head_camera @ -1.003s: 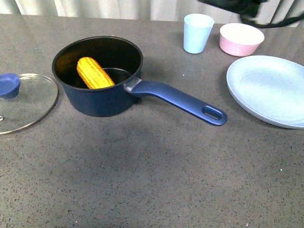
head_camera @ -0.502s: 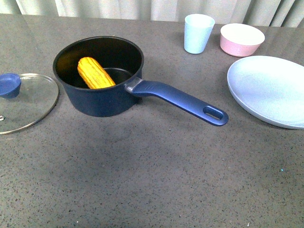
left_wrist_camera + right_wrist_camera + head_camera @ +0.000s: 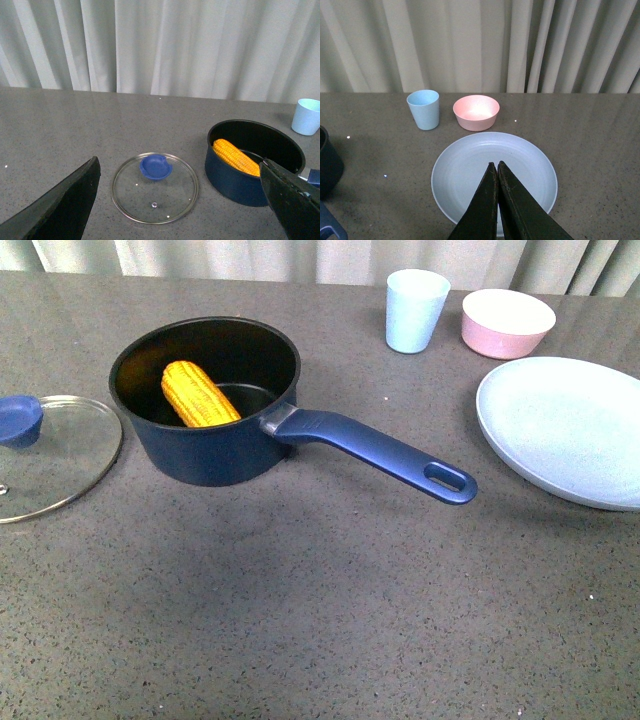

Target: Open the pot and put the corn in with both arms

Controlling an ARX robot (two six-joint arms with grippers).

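Grey table: corn (image 3: 200,394) leans inside pot (image 3: 205,400); left pincer (image 3: 185,200) agape, right pincer (image 3: 497,170) closed.

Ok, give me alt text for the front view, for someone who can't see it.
A corn cob lies inside an open navy saucepan on a grey table, its glass lid lying flat to its left. A pale blue cup, pink bowl and pale blue plate stand right; no arms visible.

Left gripper (image 3: 182,200): jaws spread wide, raised above and well back from the pot (image 3: 255,160). Right gripper (image 3: 497,167): fingertips pressed together, empty, raised, well away from pot.
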